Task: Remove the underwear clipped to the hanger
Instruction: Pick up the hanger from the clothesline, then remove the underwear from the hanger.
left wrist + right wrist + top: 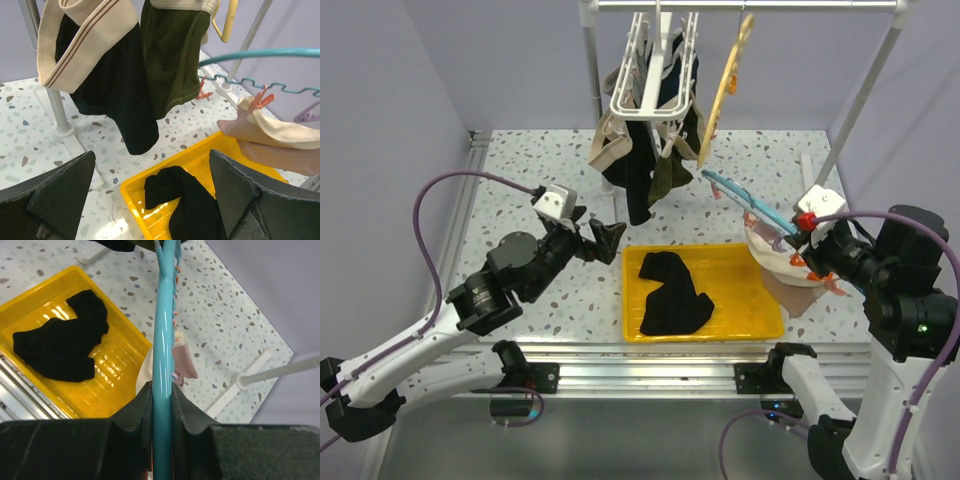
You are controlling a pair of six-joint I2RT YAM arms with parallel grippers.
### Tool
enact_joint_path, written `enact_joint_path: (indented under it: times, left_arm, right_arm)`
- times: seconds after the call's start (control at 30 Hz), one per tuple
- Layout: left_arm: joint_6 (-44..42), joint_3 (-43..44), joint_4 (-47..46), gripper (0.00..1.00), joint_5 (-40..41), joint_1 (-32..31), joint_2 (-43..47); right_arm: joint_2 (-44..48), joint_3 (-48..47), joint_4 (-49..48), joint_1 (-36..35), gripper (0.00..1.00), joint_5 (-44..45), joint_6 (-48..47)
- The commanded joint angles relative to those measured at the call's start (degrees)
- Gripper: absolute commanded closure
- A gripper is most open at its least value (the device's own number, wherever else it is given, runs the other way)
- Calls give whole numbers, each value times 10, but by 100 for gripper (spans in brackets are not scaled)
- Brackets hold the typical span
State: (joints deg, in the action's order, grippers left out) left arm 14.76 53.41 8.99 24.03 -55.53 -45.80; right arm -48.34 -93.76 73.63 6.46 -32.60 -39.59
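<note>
My right gripper is shut on the bar of a teal hanger, held high over the tray's right end. Pale pink-beige underwear hangs from it by orange clips. A black piece lies in the yellow tray. My left gripper stands open and empty at the tray's far-left corner. More underwear, olive, black and cream-banded, hangs behind.
A white clip hanger and a yellow hanger hang from the rail at the back. The rack's white posts and feet stand on the speckled table. Purple walls close in both sides.
</note>
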Motion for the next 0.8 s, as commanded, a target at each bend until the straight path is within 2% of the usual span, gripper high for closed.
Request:
enact_joint_path:
  times: [0.0, 0.17, 0.37, 0.53, 0.77]
  left_arm:
    - [46, 35, 25, 0, 0, 0, 18]
    - [94, 38, 80, 1, 23, 0, 50]
    - [141, 40, 128, 3, 61, 0, 96]
    - [160, 35, 137, 6, 73, 0, 123]
    - [153, 16, 113, 9, 59, 0, 150]
  right_arm:
    - [4, -28, 60, 1, 100, -97, -101]
    - [-18, -52, 133, 1, 100, -199, -181]
    - [-50, -81, 167, 1, 100, -273, -211]
    - [-61, -72, 168, 0, 100, -299, -236]
    - [-52, -44, 168, -25, 100, -329, -222]
